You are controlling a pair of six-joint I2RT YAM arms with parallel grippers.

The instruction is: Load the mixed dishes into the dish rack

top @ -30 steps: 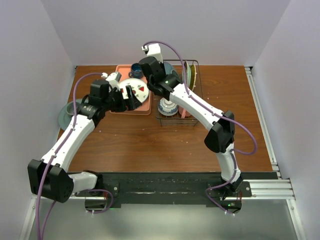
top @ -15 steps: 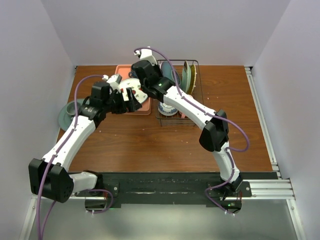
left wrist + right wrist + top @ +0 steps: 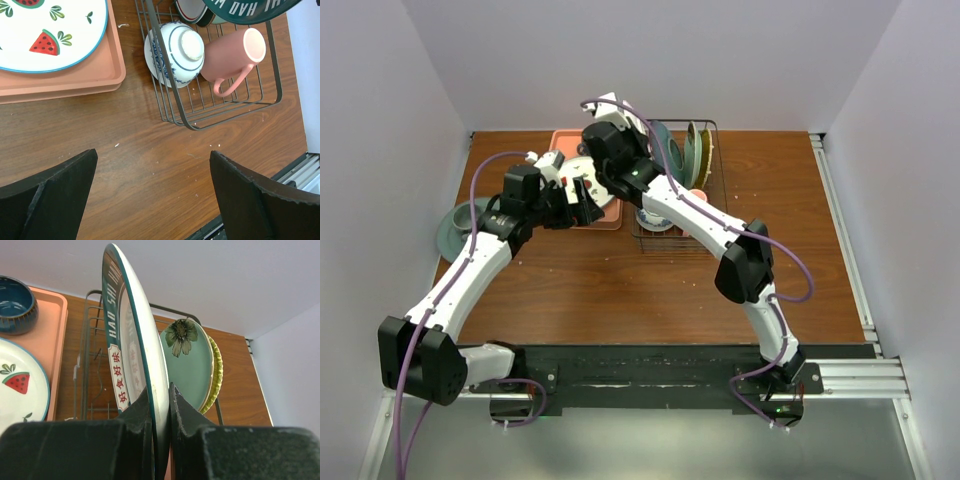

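Right gripper [image 3: 159, 390] pinched tight on the rim of a dark-rimmed plate [image 3: 131, 340], one finger on each face. Plate white inside, green band with lettering, held upright on edge above the dish rack [image 3: 90, 322]. Lower edge hidden behind the fingers, so can't tell if it touches the wires. Just behind it in the rack stands a teal plate [image 3: 187, 360] with a flower print, upright, and a yellow plate [image 3: 216, 371] leans right against that one's back.

Left gripper [image 3: 152, 165] spread wide, nothing between the fingers, hovering over bare wooden table [image 3: 145, 125] near the rack's front corner. In that end of the rack: blue-and-white bowl [image 3: 175, 50] upside down, foot ring up, and pink mug [image 3: 227, 55] standing upside down, touching the bowl, handle pointing toward the rack's front wire.

Pink tray [image 3: 95, 80] sits just left of the rack, apart from it. On it a watermelon plate [image 3: 50, 30] lying flat and, at the far end, a dark blue bowl [image 3: 15, 305] upright. Top view: teal-grey plate [image 3: 448, 232] flat at the table's left edge, well apart from the rack, partly under the left arm.
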